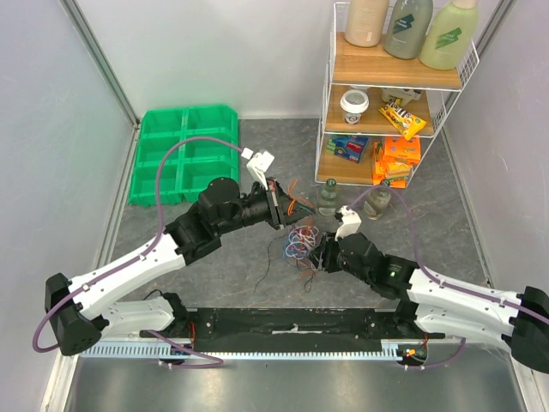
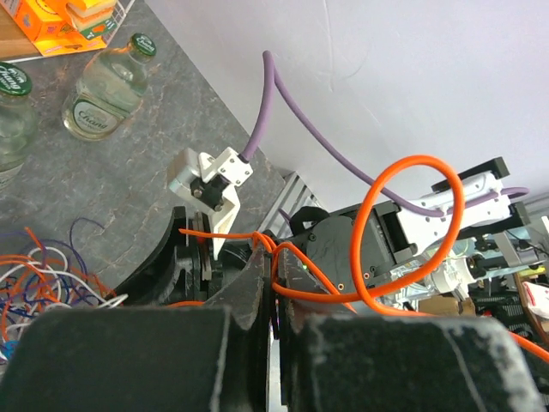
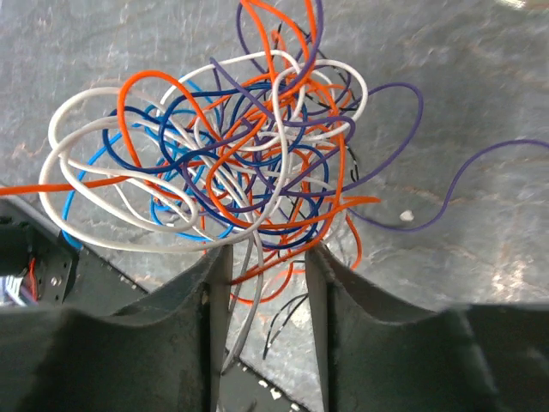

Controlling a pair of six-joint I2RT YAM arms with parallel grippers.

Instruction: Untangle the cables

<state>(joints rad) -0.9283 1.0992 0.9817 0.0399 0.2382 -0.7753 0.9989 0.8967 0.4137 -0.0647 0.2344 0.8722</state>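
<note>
Between the parted jaws of the right end effector (image 3: 266,287) run a few white and orange strands. Just beyond its tips, the loose tangle of thin orange, blue, white and purple cables (image 3: 232,146) lies on the grey mottled table (image 3: 480,86). Farther off, the left end effector (image 2: 266,287) is clamped on one thin orange cable (image 2: 377,197). The right should pin the tangle while the left draws away slowly.

Glass bottle (image 2: 96,101) label reads "Chang"; other print too small to read.

Cables (image 3: 232,163), loose tangle, white, orange, blue, purple strands
</note>
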